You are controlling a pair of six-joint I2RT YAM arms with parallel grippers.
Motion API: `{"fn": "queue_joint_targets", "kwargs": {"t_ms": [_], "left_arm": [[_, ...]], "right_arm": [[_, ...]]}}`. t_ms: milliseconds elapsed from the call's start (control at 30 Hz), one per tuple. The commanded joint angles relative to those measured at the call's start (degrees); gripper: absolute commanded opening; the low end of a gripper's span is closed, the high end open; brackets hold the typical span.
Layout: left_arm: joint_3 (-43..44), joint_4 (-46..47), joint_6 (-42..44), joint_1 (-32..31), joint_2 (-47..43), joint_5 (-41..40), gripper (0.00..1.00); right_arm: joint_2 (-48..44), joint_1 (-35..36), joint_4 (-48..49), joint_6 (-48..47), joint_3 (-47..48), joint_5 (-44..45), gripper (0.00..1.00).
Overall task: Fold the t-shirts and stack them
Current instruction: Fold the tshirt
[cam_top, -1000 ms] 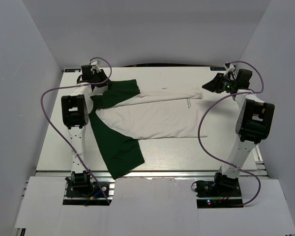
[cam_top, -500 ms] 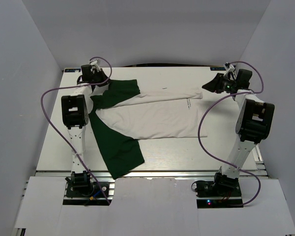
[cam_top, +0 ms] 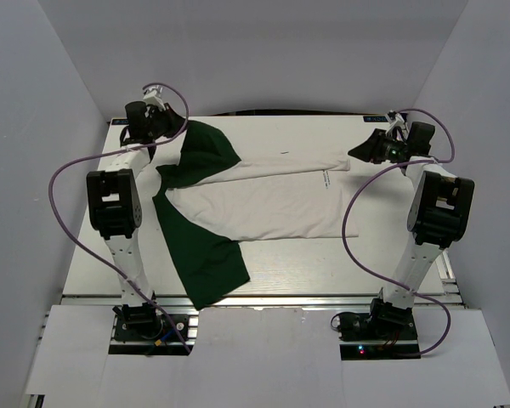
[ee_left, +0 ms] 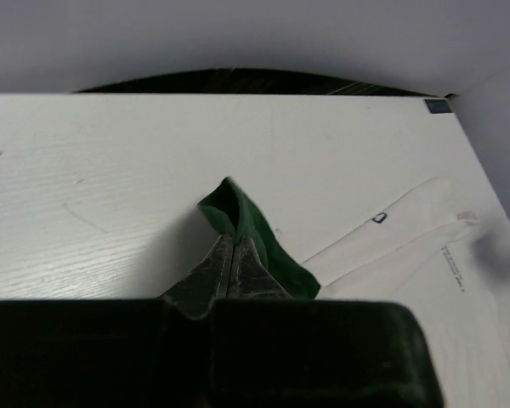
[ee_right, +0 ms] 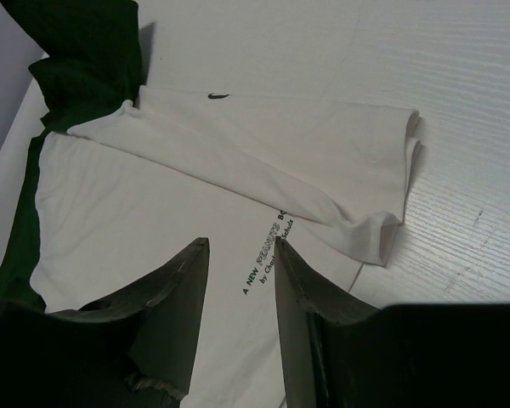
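Note:
A white t-shirt (cam_top: 263,200) with dark green sleeves lies spread across the table, its far long edge folded over. My left gripper (cam_top: 172,127) is at the far left corner, shut on the far green sleeve (cam_top: 206,151), lifting its tip; in the left wrist view the green cloth (ee_left: 238,212) sticks out between the closed fingers (ee_left: 212,268). My right gripper (cam_top: 364,148) is open and empty at the far right, just above the shirt's folded hem (ee_right: 382,183). The near green sleeve (cam_top: 204,255) lies flat toward the table's front.
Grey walls close the table on the left, right and back. The table's far edge (ee_left: 238,89) is just beyond the left gripper. Purple cables loop from both arms over the table sides.
My left gripper has moved up and slightly back, pulling the green sleeve with it. The right arm has stayed put.

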Motion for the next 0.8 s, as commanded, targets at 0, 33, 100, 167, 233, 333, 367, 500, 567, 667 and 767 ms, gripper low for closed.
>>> {"fn": "queue_joint_targets", "kwargs": {"t_ms": [0,33,100,167,233,333,367,500,567,667,767], "left_arm": [[-2.62,2.64,0.51,-0.26,-5.74,4.65,0.00],[-3.06,2.64,0.43,-0.26,-6.09,6.39,0.00],[-4.03,2.64,0.60,-0.26,-7.49,7.90,0.00],[-5.96,2.81,0.43,-0.26,-8.55,10.52,0.00],[-7.19,2.90,0.43,-0.26,-10.13,12.47,0.00],[-10.88,2.99,-0.19,-0.26,-12.76,15.02,0.00],[-11.59,3.08,-0.36,-0.17,-13.39,16.42,0.00],[-15.54,3.17,-0.63,-0.26,-16.99,19.06,0.00],[-17.65,3.25,-0.37,-0.34,-19.19,20.20,0.00],[-20.11,3.25,-0.01,-0.35,-22.43,22.05,0.00],[-21.78,3.34,-0.98,-0.35,-24.54,25.39,0.00]], "right_arm": [[-2.87,-0.01,1.02,-0.15,-0.75,-1.70,0.43],[-2.96,-0.01,1.10,-0.15,-0.84,-1.79,0.43],[-3.22,-0.01,1.10,-0.06,-1.02,-1.88,0.43],[-3.66,-0.01,1.19,-0.06,-1.28,-2.05,0.43],[-3.75,-0.01,1.28,-0.06,-1.45,-2.14,0.43],[-4.19,-0.01,1.28,-0.06,-1.63,-2.32,0.43],[-4.27,-0.01,1.28,-0.06,-1.72,-2.32,0.43],[-4.36,0.07,1.19,-0.15,-1.81,-2.67,0.43],[-4.45,-0.01,1.02,-0.06,-1.89,-2.67,0.43],[-4.54,0.07,0.84,-0.06,-2.25,-2.76,0.43],[-4.80,0.08,0.75,-0.15,-2.51,-2.93,0.43]]}}
